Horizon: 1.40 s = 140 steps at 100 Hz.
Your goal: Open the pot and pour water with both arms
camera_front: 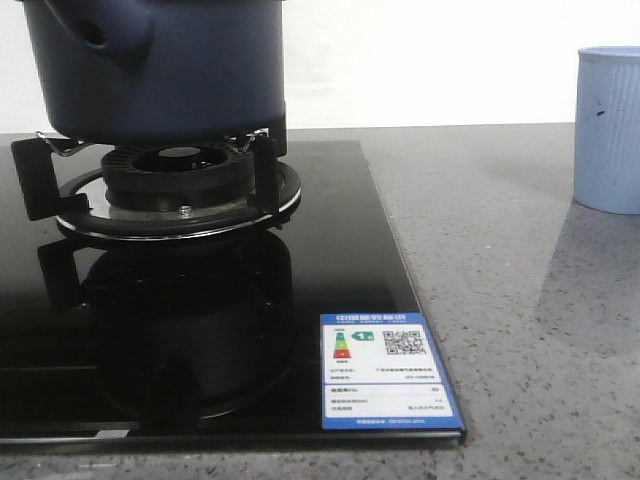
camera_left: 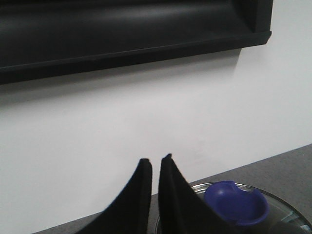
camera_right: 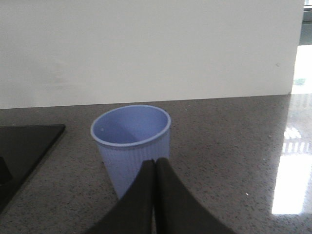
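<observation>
Grey speckled stone countertop [camera_front: 520,330] bore black glass hob [camera_front: 350,300]; dark navy-blue round pot [camera_front: 160,70] sat on burner [camera_front: 180,185]. Light blue ribbed cup [camera_right: 131,146] stood apart. Left gripper [camera_left: 155,160] nearly closed, right gripper [camera_right: 155,161] pressed together, both empty.

The pot [camera_front: 165,70] has matt, dark navy sides. It sits on a black metal burner [camera_front: 180,175] ringed by shiny chrome. The hob [camera_front: 200,320] is glossy black glass, mirror-like. A smooth printed paper label [camera_front: 388,372] is stuck to it. The counter [camera_front: 530,330] is speckled grey stone, polished. The cup [camera_right: 131,146] looks like ribbed light-blue plastic. A clear glass lid [camera_left: 280,207] carries a glossy blue knob [camera_left: 236,204], possibly plastic.
</observation>
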Each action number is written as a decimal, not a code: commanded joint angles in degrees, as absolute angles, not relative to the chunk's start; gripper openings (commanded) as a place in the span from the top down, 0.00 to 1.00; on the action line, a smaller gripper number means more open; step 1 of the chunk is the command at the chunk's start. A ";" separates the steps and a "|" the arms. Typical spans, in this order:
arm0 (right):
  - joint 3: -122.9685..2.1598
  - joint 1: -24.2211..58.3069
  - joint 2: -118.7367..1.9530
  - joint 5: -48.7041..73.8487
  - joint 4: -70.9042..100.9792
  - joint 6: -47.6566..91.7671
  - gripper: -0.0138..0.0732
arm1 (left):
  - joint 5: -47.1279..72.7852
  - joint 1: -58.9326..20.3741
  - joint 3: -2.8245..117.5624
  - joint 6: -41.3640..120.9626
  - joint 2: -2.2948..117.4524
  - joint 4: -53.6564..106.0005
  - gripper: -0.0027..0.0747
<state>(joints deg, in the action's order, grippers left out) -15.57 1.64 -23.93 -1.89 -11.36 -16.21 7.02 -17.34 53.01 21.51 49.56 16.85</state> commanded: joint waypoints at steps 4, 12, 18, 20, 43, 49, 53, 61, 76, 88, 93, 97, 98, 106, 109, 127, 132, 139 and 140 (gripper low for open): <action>-21.02 5.75 -23.96 -5.84 -11.80 -16.36 0.91 | 1.20 -16.78 52.39 21.50 45.52 16.88 0.99; -24.42 9.33 -23.96 -3.03 -11.91 -16.36 0.91 | -1.42 -16.78 49.02 21.50 42.80 16.76 0.99; -26.14 11.41 -23.96 -1.21 -11.91 -16.36 0.91 | -3.61 -16.78 45.61 21.50 40.53 16.76 0.99; -26.58 12.09 -23.96 -0.94 -11.91 -16.36 0.91 | -4.24 -16.78 44.37 21.50 39.73 16.76 0.99; -25.12 15.63 -23.69 -1.12 -18.24 -16.01 0.91 | -6.98 -16.78 30.55 21.39 29.02 19.65 0.99; -23.69 15.68 -23.19 -1.77 -18.24 -16.01 0.91 | -6.97 -16.78 27.86 21.39 25.65 21.57 0.99; -22.43 15.68 -22.47 -3.31 -18.24 -16.01 0.91 | -6.97 -16.78 26.08 21.39 23.74 22.05 0.99; -20.28 15.68 -20.95 -5.97 -18.24 -16.01 0.91 | -6.97 -16.78 23.46 21.39 19.39 22.34 0.99; -17.39 15.68 -19.61 -5.15 -18.24 -16.01 0.91 | -6.97 -16.78 19.90 21.39 14.56 22.34 0.99; -16.38 15.68 -19.61 -4.90 -18.24 -16.01 0.91 | -6.97 -16.78 19.04 21.39 13.61 22.34 0.99; -16.38 15.68 -19.61 -4.88 -18.24 -16.01 0.91 | -6.73 -16.78 19.04 21.39 13.61 22.34 0.99; -16.38 15.68 -19.61 -5.28 -18.24 -16.01 0.91 | -6.73 -16.78 19.04 21.39 13.61 22.34 0.99; -16.38 15.68 -19.61 -5.29 -18.24 -16.01 0.91 | -6.73 -16.78 19.04 21.39 13.61 22.34 0.99; -16.38 15.68 -19.61 -5.18 -18.24 -16.01 0.91 | -6.73 -16.78 19.04 21.39 13.61 22.34 0.99; -16.38 15.68 -19.61 -5.18 -18.24 -16.01 0.91 | -6.73 -16.78 19.04 21.39 13.61 22.34 0.99; -16.38 15.68 -19.61 -5.18 -18.24 -16.01 0.91 | -6.73 -16.78 19.04 21.39 13.61 22.34 0.99; -16.38 15.68 -19.61 -5.18 -18.24 -16.01 0.91 | -6.73 -16.78 19.04 21.39 13.61 22.34 0.99; -16.38 15.68 -19.61 -5.18 -18.24 -16.01 0.91 | -6.73 -16.78 19.04 21.39 13.61 22.34 0.99; -16.38 15.68 -19.61 -5.18 -18.24 -16.01 0.91 | -6.73 -16.78 19.04 21.39 13.61 22.34 0.99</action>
